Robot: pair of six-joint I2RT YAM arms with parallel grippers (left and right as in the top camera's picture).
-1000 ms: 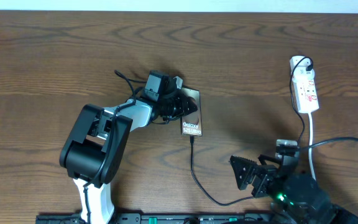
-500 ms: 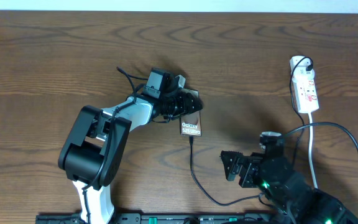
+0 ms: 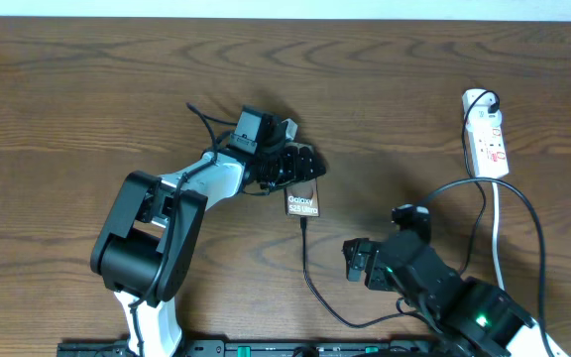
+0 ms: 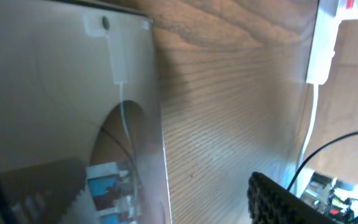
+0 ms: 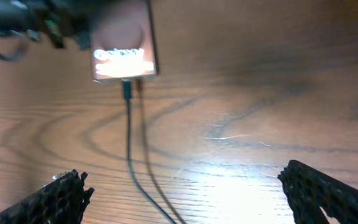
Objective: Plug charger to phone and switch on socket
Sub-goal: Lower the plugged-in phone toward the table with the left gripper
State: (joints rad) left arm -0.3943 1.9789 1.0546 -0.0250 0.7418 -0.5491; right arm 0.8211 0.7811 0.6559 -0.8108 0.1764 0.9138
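Phone (image 3: 304, 204): one, at left fingers (image 3: 300, 164); open or closed unclear.
Charger (image 3: 306, 260): one, tip at phone edge.
Right fingers (image 5: 61, 198): two, spread wide, empty.
Socket (image 3: 488, 139): one, well apart from them.

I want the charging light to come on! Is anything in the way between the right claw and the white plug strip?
No object sits on the table between the right gripper and the socket. Only a black cable loop arches across that gap, and the socket's white cord trails down beside it.
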